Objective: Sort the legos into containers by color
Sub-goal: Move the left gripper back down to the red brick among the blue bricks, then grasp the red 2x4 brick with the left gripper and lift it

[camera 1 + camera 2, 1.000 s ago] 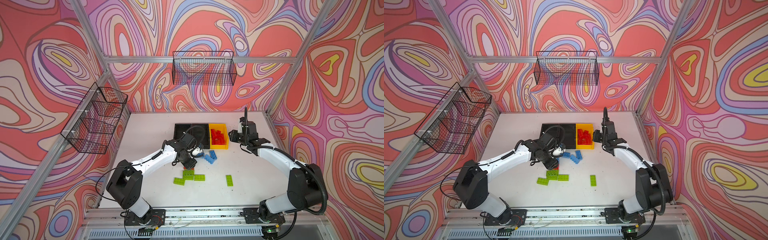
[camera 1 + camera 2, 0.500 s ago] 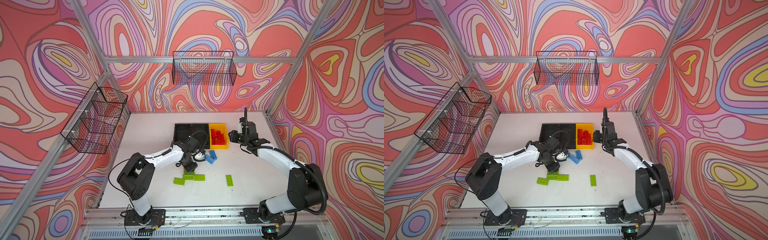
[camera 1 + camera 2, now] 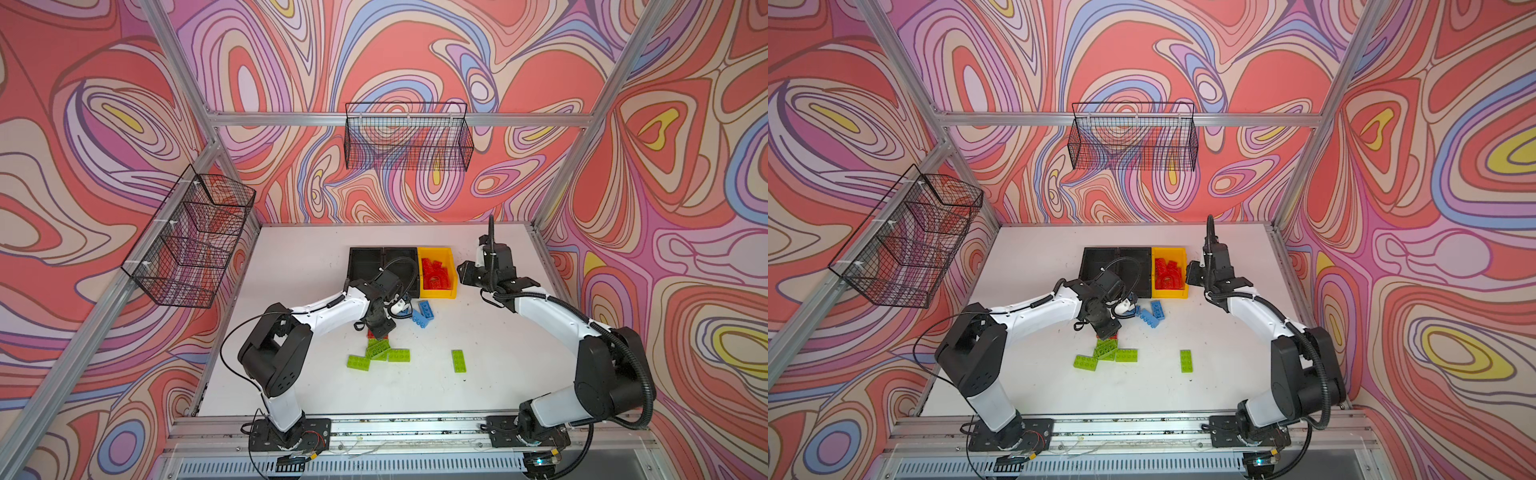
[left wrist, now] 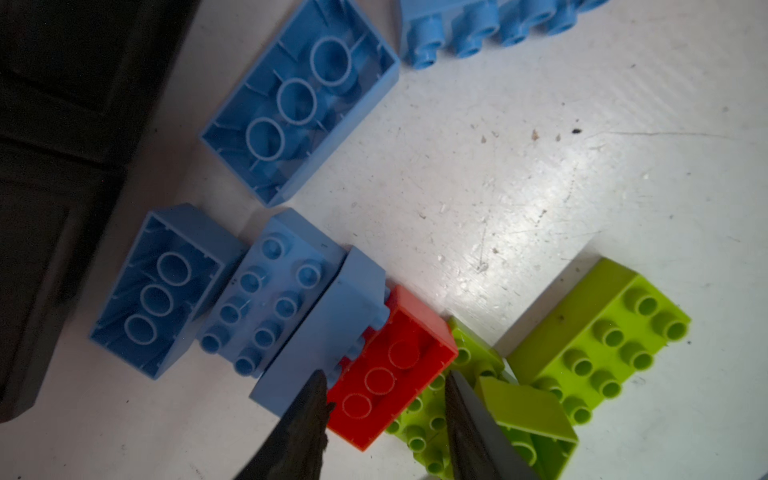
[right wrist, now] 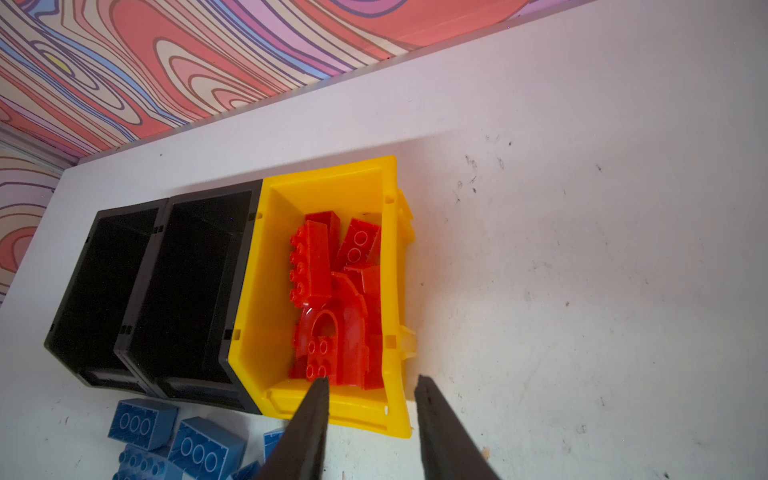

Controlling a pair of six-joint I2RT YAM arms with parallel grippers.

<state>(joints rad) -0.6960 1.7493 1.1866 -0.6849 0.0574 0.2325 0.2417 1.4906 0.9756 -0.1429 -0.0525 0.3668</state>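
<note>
My left gripper [image 4: 386,386] is open and low over a red lego [image 4: 395,365] that lies upside down on lime green legos [image 4: 602,340]. Its jaws straddle the brick; one finger touches its edge and a sliver of green shows beside the other. Several blue legos [image 4: 299,95] lie just beyond, in front of the black containers [image 3: 353,266]. In both top views the left gripper [image 3: 380,332] [image 3: 1106,330] sits between the blue legos [image 3: 424,309] and the green pile [image 3: 380,351]. My right gripper [image 5: 371,380] [image 3: 463,272] hangs open and empty by the yellow container [image 5: 270,291], which holds red legos [image 5: 316,266] and an arch.
Two black containers [image 5: 104,270] [image 5: 187,270] stand empty beside the yellow one. A lone green brick [image 3: 458,360] lies on the white table toward the right arm. Wire baskets hang on the back wall [image 3: 407,141] and the left wall [image 3: 191,237].
My left gripper has come down from beside the blue legos onto the red brick at the green pile, and that arm's elbow has swung inward. The right arm has not moved.
</note>
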